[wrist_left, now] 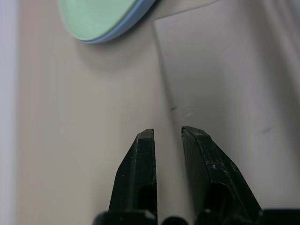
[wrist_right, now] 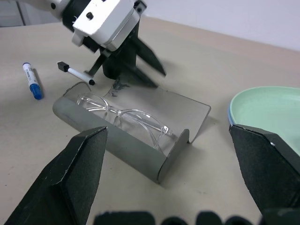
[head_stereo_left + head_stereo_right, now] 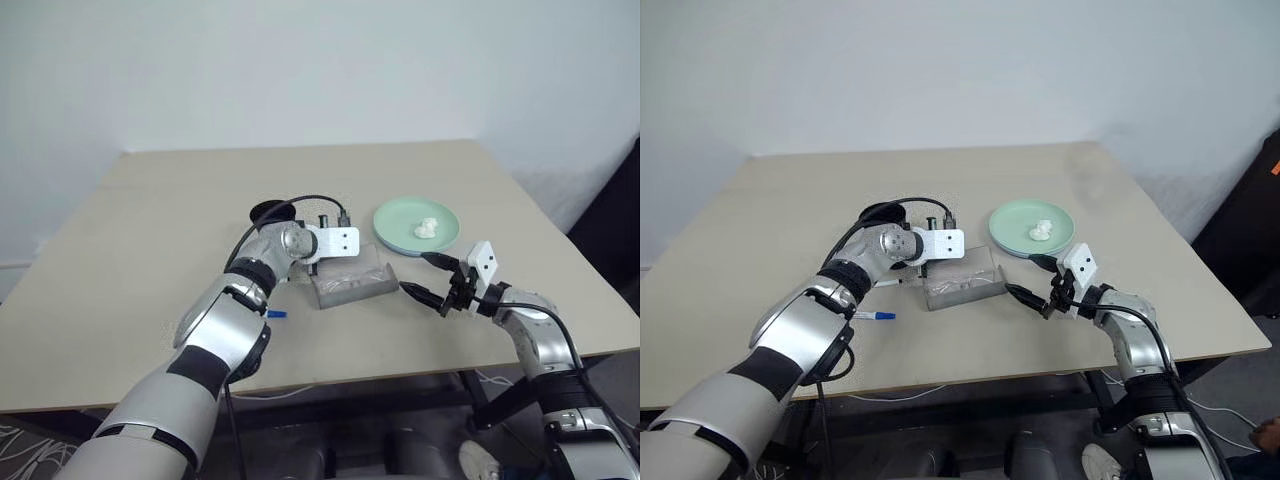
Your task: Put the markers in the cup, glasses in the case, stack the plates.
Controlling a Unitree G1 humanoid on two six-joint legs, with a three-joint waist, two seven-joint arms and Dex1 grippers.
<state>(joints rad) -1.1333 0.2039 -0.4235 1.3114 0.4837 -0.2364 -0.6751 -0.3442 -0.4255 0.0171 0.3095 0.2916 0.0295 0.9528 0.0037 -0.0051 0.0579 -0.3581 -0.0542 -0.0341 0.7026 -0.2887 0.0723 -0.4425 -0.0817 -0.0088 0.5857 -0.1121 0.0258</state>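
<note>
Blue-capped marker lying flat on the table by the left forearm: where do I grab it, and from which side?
Probably take the blue-capped marker at mid-barrel from straight above, fingers closing across its width. It lies flat on the table, apart from the case and the black-capped marker, so nothing blocks a top-down approach. The round barrel may roll, so centre the grip.

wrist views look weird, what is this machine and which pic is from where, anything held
This is a two-armed robot at a table. Two pictures come from its head, looking down; the other two come from a camera on each wrist. The left gripper is by the open case, which holds the glasses. The right gripper hangs open and empty beside it. Also there: a green plate on a blue plate with a white lump, a blue marker, a black marker, a cup.
</note>
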